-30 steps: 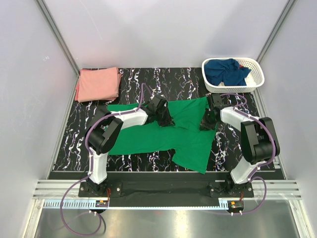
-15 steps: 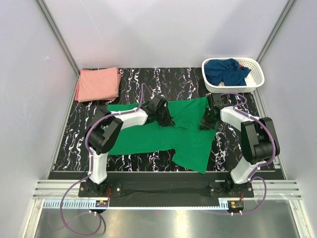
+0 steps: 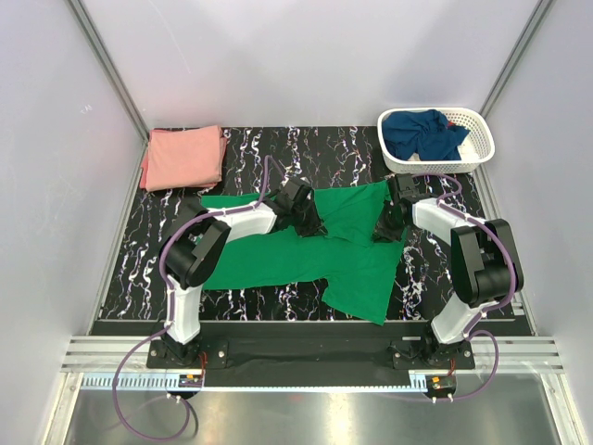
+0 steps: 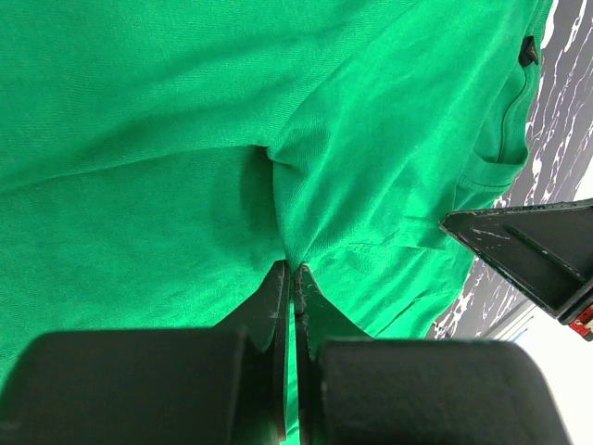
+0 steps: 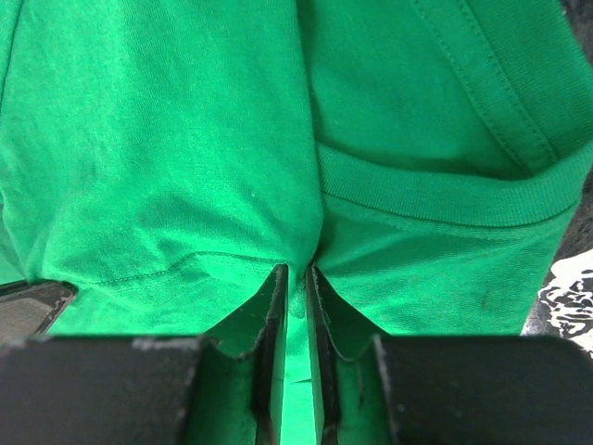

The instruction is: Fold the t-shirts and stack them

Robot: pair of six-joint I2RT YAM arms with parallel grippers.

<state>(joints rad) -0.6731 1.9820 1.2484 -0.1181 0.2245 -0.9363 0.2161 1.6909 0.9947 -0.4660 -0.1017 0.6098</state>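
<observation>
A bright green t-shirt [image 3: 347, 255] lies spread across the middle of the dark marbled table [image 3: 278, 148]. My left gripper [image 3: 310, 222] is low over the shirt's upper middle and is shut on a pinched ridge of green cloth [image 4: 293, 269]. At the shirt's right edge near the collar, my right gripper [image 3: 384, 230] has its jaws a narrow slit apart, with a small fold of green cloth [image 5: 298, 271] still lying between the tips. A salmon pink t-shirt [image 3: 183, 156] lies folded at the back left. A navy t-shirt [image 3: 422, 133] is crumpled in the basket.
The white lattice basket [image 3: 484, 156] stands at the back right corner, just behind my right arm. Grey walls close in the left, back and right sides. The metal rail with both arm bases [image 3: 306, 357] runs along the near edge.
</observation>
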